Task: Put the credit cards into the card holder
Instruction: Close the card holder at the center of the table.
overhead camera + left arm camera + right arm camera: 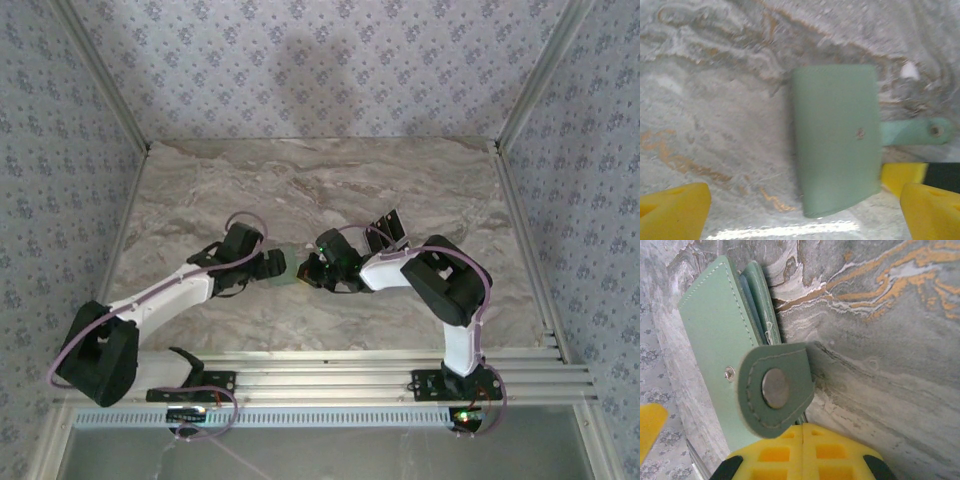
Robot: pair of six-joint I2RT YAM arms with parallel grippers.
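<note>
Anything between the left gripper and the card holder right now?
Only bare marble table, seen in the left wrist view. The left gripper, open, flanks the near edge of the card holder, apart from it.

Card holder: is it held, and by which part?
Right tool pinches the card holder at its edge beside the snap strap; left tool open, empty.
</note>
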